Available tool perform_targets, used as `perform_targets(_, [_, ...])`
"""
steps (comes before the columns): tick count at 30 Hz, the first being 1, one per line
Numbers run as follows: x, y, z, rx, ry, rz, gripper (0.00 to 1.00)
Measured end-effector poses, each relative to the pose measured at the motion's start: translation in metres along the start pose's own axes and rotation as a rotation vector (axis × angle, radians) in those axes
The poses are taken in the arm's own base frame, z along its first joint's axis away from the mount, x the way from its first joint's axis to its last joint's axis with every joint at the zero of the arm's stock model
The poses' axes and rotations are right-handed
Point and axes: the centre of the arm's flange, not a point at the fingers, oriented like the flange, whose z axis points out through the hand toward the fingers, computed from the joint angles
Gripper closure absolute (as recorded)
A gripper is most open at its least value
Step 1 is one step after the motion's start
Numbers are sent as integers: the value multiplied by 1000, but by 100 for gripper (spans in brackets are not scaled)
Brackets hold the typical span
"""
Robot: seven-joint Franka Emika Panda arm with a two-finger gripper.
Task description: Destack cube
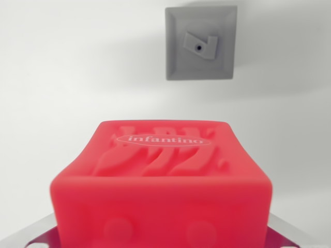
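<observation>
Red cube (161, 186) fills the lower centre of the wrist view, very close to the lens, near edge blurred. Soft-looking matte material. Top face carries a raised wavy relief and an oval badge reading "infantino" in the middle of the frame. Front face, at the bottom edge, shows two round raised bumps, out of focus. Grey cube (201, 44) sits at upper centre-right, well apart from the red one, resting on the white surface (62, 77). Its upward face is recessed with a small raised shape inside that has a dark dot on it. Soft shadow falls around the grey cube on the surface. Fingers (31, 238): only metallic slivers visible at the lower left and lower right corners, flanking the red cube's base. They stand on either side of the red cube, but contact is hidden by the cube's body, so cannot tell whether they clamp it or just straddle it. Cannot tell whether the red cube is resting on the surface or lifted. The two cubes are not stacked in this view.
</observation>
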Motion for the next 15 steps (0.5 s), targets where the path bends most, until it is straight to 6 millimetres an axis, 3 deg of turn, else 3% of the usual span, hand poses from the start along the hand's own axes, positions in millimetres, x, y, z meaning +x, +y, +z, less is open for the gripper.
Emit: perform_targets(15, [-24,11,14,-1,0,1,100])
